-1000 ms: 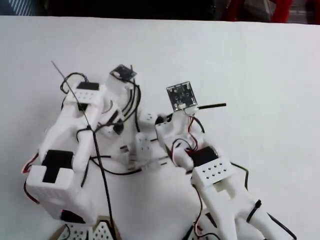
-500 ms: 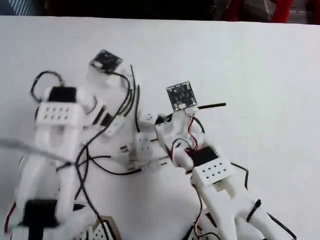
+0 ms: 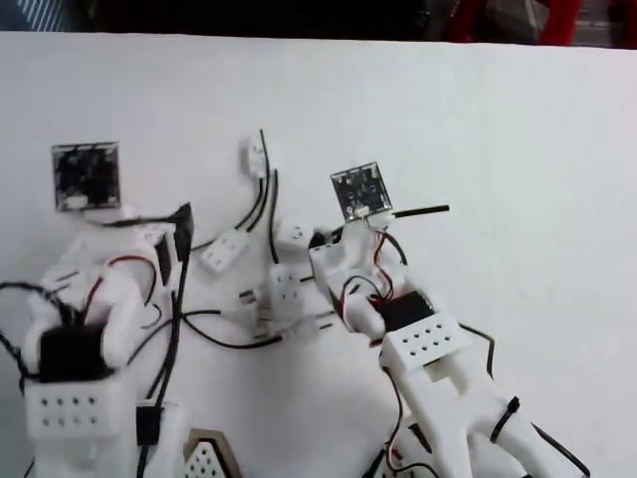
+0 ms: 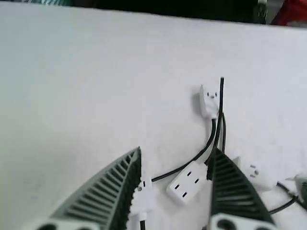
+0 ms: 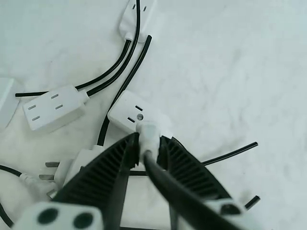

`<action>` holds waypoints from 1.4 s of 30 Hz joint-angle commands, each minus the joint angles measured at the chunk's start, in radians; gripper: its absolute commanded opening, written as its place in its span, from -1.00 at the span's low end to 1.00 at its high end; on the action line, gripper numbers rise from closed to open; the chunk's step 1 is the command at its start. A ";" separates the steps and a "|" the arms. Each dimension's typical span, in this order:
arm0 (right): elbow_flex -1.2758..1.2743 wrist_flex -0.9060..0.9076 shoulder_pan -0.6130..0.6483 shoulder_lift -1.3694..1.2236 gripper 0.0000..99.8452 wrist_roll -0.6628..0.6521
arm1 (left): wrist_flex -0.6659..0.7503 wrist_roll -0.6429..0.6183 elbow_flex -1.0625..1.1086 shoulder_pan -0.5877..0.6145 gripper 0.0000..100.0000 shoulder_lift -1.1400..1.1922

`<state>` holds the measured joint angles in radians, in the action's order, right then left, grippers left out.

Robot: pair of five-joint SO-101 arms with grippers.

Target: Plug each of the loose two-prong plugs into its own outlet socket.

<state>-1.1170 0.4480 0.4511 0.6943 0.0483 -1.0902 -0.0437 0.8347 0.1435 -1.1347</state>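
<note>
1. At the middle of the bench (image 3: 518, 119), as the high view has it, my right fingers (image 5: 125, 152) are clamped on a small white plug (image 5: 147, 134), one ribbed pad on each side of it.
2. The nose of that plug touches the face of a white socket block (image 5: 130, 114). I cannot tell whether its prongs are in the slots. Its black cable (image 5: 163, 179) runs back between the fingers towards my wrist.
3. Just beside that block lies a longer socket block (image 5: 52, 107) with two pairs of slots. Black cables run from it to a third socket (image 5: 136, 12).
4. In the high view the longer block lies left of centre. The third socket is above it, towards the upper middle of the frame, and apart from both my arms.
5. A loose plug (image 5: 57, 170) lies flat on the bench near my right fingers with its two prongs bare, and nothing grips it.
6. My left arm (image 3: 80, 349) sits at the lower left of the high view, with the square board (image 3: 85, 176) of its wrist camera above it in the frame.
7. My left fingers (image 4: 120, 187) stand wide apart above the bench and hold nothing.
8. The longer socket block lies on the bench between their tips, touching neither.
</note>
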 commanded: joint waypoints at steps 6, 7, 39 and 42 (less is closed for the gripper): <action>0.112 -0.015 0.139 0.071 -0.97 -0.008 | 0.028 -0.089 0.066 0.010 -0.55 -0.286; 0.137 -0.015 0.157 0.064 -0.97 -0.037 | 0.028 -0.089 0.071 0.013 -0.55 -0.309; 0.582 -0.016 0.392 -0.627 -0.97 -0.127 | 0.157 -0.095 0.279 0.325 -0.55 -0.381; 0.634 -0.016 0.371 -0.697 -0.97 -0.127 | 0.155 -0.095 0.279 0.325 -0.55 -0.381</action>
<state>-0.5600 0.4450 0.8408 0.0161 -0.0667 -0.9582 -0.1327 1.1185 0.4611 -1.5014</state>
